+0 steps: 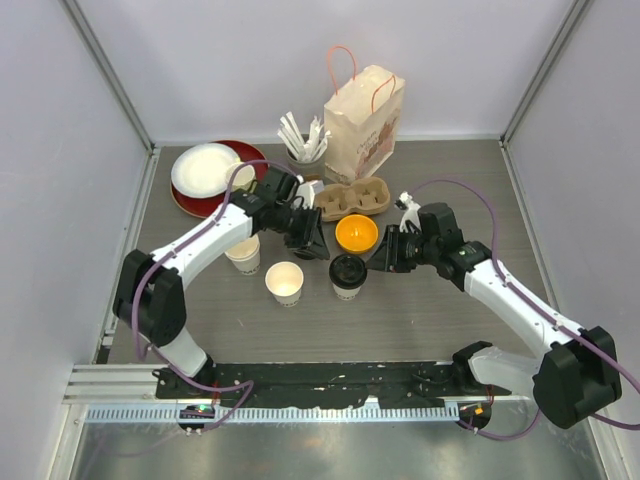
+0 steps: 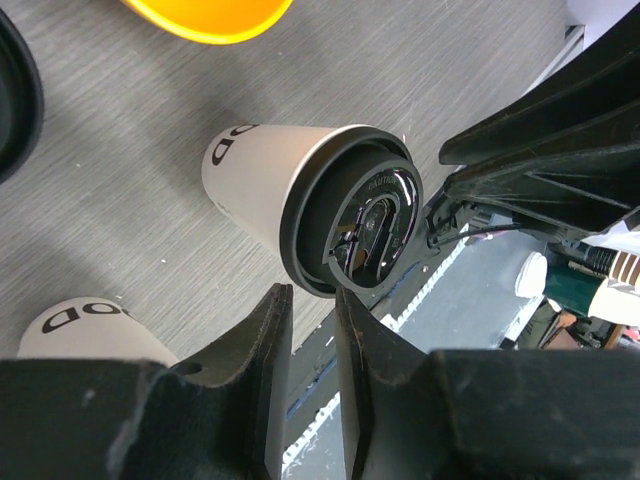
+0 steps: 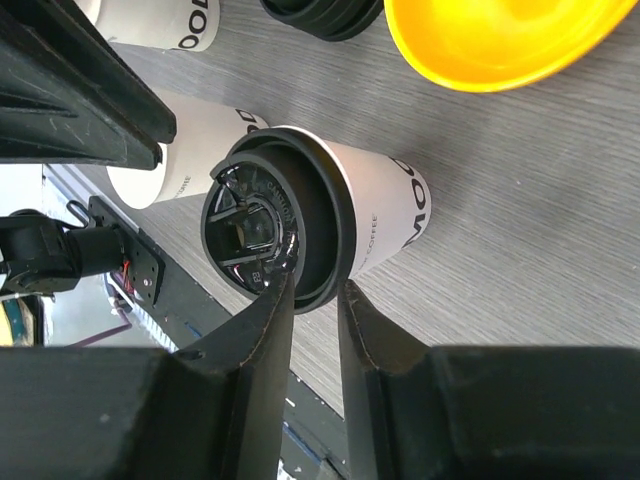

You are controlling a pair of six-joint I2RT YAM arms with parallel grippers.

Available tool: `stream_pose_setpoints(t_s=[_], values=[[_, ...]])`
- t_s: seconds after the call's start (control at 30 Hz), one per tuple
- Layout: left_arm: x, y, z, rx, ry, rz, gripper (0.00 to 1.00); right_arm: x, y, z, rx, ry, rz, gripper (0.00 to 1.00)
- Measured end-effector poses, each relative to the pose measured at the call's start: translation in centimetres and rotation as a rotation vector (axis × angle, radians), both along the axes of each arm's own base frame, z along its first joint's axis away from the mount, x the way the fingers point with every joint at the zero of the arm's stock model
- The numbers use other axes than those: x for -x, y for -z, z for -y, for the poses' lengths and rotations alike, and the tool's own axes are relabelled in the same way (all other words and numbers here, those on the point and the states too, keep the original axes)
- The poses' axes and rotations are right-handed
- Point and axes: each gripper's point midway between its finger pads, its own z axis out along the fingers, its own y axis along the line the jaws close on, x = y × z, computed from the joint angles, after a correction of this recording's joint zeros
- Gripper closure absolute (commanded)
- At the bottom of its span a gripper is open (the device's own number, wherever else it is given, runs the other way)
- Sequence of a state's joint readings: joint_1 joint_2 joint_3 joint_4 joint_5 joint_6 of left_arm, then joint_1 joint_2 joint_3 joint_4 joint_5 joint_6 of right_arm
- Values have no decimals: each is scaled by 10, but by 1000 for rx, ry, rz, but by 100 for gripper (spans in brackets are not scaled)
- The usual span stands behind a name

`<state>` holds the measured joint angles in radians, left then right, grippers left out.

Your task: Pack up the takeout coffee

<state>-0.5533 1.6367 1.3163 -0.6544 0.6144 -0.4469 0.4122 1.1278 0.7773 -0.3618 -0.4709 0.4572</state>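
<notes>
Grip placement decides this lift: we judge each pair of fingers should bite squarely across the black lid's rim, then rise straight so the lid doesn't pop. Our left gripper (image 2: pixel 312 295) sits at the lidded cup (image 2: pixel 260 180) below the orange bowl (image 2: pixel 210 15), and our right gripper (image 3: pixel 314 290) at the same cup (image 3: pixel 375 210). Both pairs are nearly closed with the rim at their tips; we cannot tell whether either has hold.

3 paper cups (image 1: pixel 285 283), 1 w/ black lid (image 1: pixel 347 268); 1 orange bowl (image 1: pixel 356 234); 2 plates (image 1: pixel 205 168); 1 paper bag (image 1: pixel 363 122); 1 cup carrier (image 1: pixel 352 198).
</notes>
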Motion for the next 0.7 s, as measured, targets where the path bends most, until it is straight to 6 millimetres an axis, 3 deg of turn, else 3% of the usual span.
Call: stream_pose_setpoints(t_s=[0.7], values=[[11,29,8,-13,7,-84,77,-1,20,-1,9,3,-36,74]])
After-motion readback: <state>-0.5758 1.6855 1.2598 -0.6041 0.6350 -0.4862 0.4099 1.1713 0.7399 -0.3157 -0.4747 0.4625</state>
